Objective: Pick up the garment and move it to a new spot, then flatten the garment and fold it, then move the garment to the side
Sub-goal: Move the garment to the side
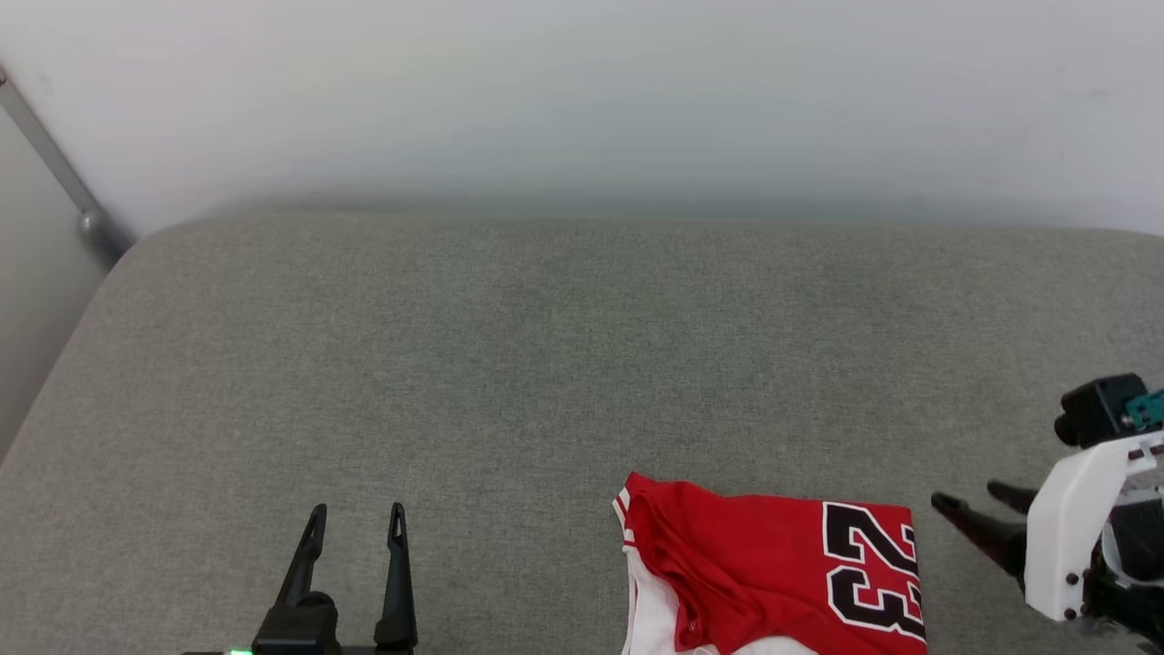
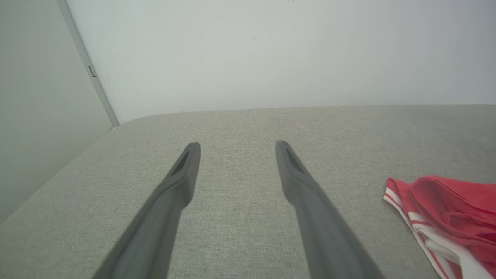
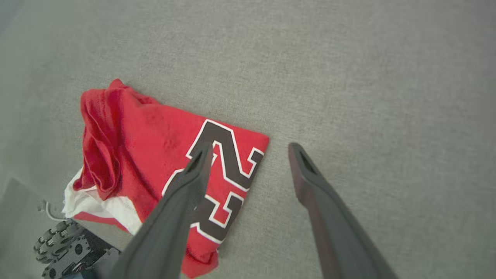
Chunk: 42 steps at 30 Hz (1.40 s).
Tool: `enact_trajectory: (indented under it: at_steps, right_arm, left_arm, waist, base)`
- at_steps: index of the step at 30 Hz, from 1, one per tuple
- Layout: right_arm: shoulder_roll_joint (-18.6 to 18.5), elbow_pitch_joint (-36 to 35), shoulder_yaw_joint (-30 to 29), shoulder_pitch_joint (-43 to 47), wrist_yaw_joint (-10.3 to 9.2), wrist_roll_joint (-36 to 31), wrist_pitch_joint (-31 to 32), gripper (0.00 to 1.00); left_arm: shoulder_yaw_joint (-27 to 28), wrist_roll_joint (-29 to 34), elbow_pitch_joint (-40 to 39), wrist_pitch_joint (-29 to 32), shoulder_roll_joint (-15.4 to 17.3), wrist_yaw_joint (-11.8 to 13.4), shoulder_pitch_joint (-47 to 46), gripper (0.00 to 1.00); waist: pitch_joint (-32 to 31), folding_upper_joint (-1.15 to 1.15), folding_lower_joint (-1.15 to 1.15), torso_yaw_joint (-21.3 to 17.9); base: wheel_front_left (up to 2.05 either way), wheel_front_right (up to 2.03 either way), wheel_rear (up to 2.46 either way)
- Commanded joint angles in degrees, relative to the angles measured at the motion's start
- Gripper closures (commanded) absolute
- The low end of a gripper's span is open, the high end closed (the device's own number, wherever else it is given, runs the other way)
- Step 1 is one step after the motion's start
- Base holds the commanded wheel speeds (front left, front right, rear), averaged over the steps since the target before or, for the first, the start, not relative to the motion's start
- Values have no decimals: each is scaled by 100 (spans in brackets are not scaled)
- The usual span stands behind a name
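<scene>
The garment (image 1: pixel 773 573) lies folded into a compact red bundle at the near edge of the grey padded surface (image 1: pixel 546 364), with a black "23" on top and white cloth showing underneath. My right gripper (image 1: pixel 966 494) hovers just right of it, open and empty. In the right wrist view, the garment (image 3: pixel 155 147) sits under that gripper's left finger, with the right gripper (image 3: pixel 250 149) spread above its printed corner. My left gripper (image 1: pixel 356 511) stands open at the lower left, well apart from the cloth. In the left wrist view, the left gripper (image 2: pixel 237 145) holds nothing and the garment (image 2: pixel 445 209) lies off to the right.
A pale wall (image 1: pixel 582 91) backs the padded surface, and a grey metal rail (image 1: pixel 55 164) runs down at the far left. The surface's rounded left edge (image 1: pixel 55 382) drops away. The robot's wheeled base (image 3: pixel 66 248) shows beside the near edge.
</scene>
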Motion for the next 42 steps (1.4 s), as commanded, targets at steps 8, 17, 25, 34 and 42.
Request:
enact_trajectory:
  at_steps: [8,17,25,34,42]
  right_arm:
    - [-41,379,73,386,-3,1444,1013,0]
    - [205,690,350,397,-3,1917,1029,0]
    - [221,842,980,424,-4,1930,873,71]
    - [-598,260,1451,-90,-2,1968,155,100]
    - [-1426,-404,1818,-640,-2,1767,-19,100]
  left_arm:
    - [-27,57,-27,-12,-9,-34,-344,0]
    - [-86,109,-45,-12,-15,-77,-684,0]
    - [-130,93,-6,-12,-22,-28,-844,0]
    - [-69,-3,90,-12,-31,70,-523,0]
    - [34,-63,-46,-12,-34,151,-318,0]
  waist:
    - [494,0,0,143]
    - [1028,0,0,337]
    - [1206,0,0,422]
    - [641,0,0,149]
    - [506,0,0,-449]
  base:
    - [0,0,0]
    - [0,0,0]
    - [0,0,0]
    - [0,0,0]
    - [0,0,0]
